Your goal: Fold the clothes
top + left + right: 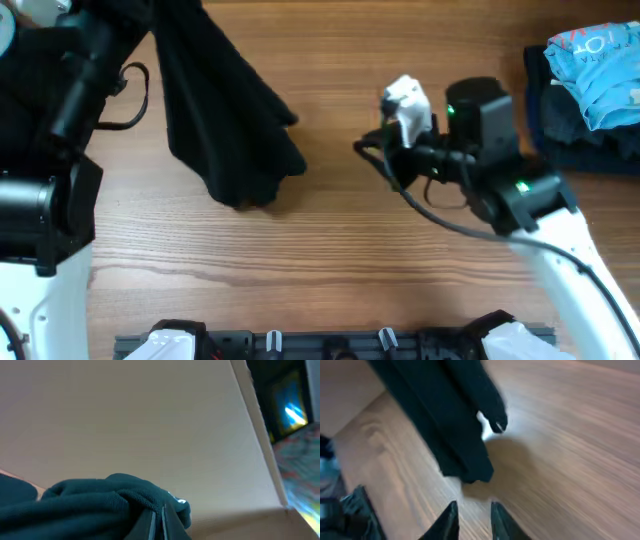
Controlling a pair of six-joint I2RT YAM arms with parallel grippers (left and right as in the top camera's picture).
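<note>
Fabric like this black T-shirt [225,120] should handle light, limp and a little slippery, so expect it to sag and bunch wherever it goes unsupported. It dangles from your left gripper [159,522], which is clamped on a bunched edge, and its lower end is down near the table [350,260]. Your right gripper [474,521] hangs close by, fingers slightly parted and empty. Take a free bottom corner or the hem, not the middle.

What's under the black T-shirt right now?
Bare wooden table shows below the black T-shirt, which hangs from the left gripper. Its lowest bunch covers the spot beneath, so whether it touches the wood cannot be told.
</note>
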